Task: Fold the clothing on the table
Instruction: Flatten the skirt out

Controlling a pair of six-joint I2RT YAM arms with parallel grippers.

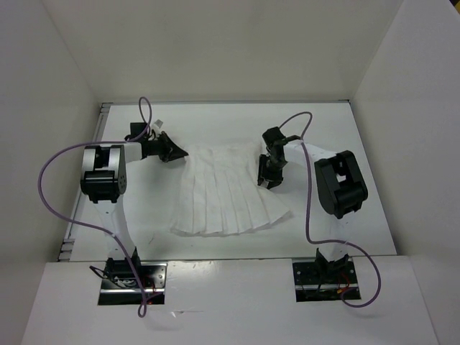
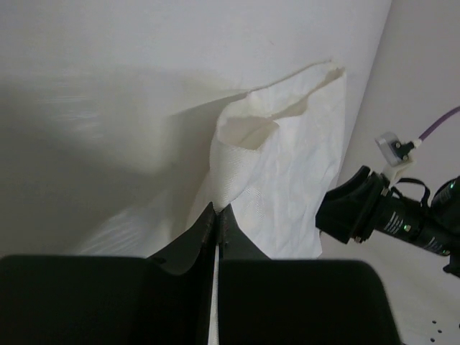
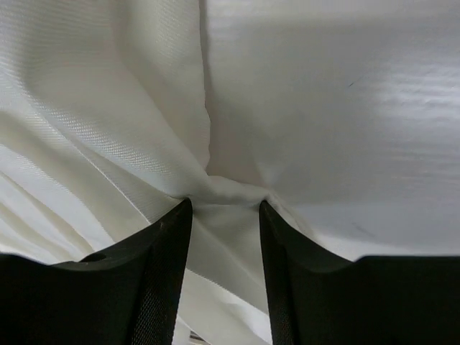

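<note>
Thin pleated skirt (image 1: 223,198), corner pinched by closed left gripper (image 2: 216,210), woven fold bunched between wide-set right gripper (image 3: 225,205) jaws (grip unclear)

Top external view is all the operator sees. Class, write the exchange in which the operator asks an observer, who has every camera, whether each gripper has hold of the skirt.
Operator: Has the left gripper caught the skirt?
Observer: Yes. Its wrist view shows it shut, with a thin edge of fabric pinched between the fingers.
Operator: And the right gripper?
Observer: Open. Its wrist view shows the fingers standing apart, astride a raised fold of the skirt.
</note>
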